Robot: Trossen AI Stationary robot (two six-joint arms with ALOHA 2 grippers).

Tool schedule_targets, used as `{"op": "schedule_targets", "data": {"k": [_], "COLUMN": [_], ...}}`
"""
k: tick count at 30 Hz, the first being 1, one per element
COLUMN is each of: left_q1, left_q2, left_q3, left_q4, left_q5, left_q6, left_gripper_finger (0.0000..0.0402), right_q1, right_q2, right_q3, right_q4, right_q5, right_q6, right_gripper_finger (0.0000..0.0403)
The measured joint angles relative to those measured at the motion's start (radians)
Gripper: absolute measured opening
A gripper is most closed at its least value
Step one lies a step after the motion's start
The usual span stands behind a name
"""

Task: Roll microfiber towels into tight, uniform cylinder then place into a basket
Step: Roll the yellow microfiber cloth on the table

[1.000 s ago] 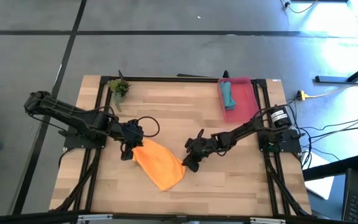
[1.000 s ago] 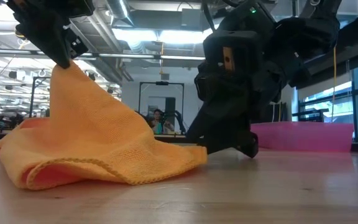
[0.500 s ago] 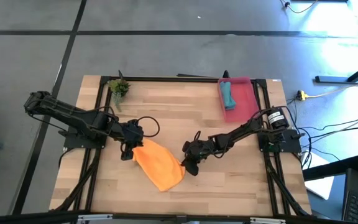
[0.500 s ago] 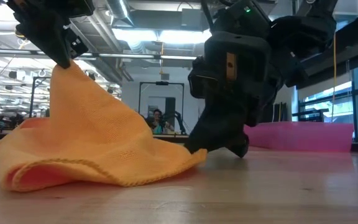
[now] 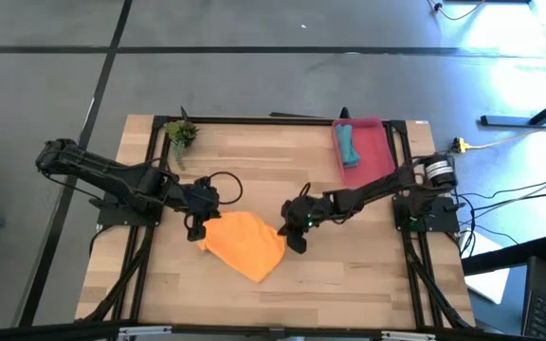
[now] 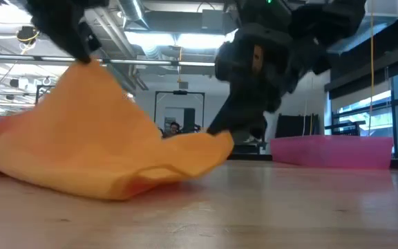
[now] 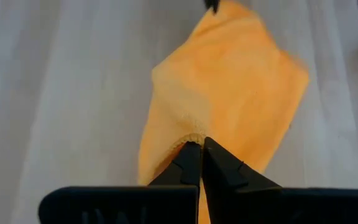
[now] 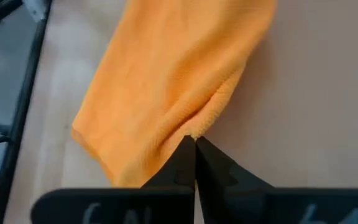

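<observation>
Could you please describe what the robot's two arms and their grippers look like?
Both arms are dark, slender and multi-jointed, with black cables looping near the wrists. The left gripper and right gripper each end in two black, tapering fingers. The low view shows an orange mark on a dark housing.

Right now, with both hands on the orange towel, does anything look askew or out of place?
The orange towel is bunched and skewed, not flat for rolling. The left hand and right hand each pinch an edge. The teal towel lies in the basket. Otherwise nothing stands out.
</observation>
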Motion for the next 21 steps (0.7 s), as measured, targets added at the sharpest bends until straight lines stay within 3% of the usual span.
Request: {"op": "schedule_targets", "data": {"k": [7,12,16,21], "left_q1": [0.000,0.003,0.017,0.047], "left_q2": [-0.006,-0.005,-0.005,-0.005], "left_q3": [0.105,0.167,0.197,0.200], "left_q4": [-0.063,-0.097,-0.089,-0.049], "left_q5": [-0.129,-0.335,-0.428,-0.617], "left_q6": [0.029,0.029,0.060,0.116], "left_gripper_finger": [0.0000,0.0000,0.0000,0.0000], "right_q1": [-0.070,-0.095,-0.122,-0.165], "right_q2": [-0.233,-0.389,-0.449,-0.457], "right_q3": [0.027,0.098,0.150,0.205], "right_q4": [-0.245,-0.425,-0.521,-0.580], "right_q5": [0.148,0.304,0.367,0.405], "right_q6": [-0.172,-0.289,-0.358,-0.436], "right_gripper_finger": [0.0002,0.0001,0.0001,0.0001]}}
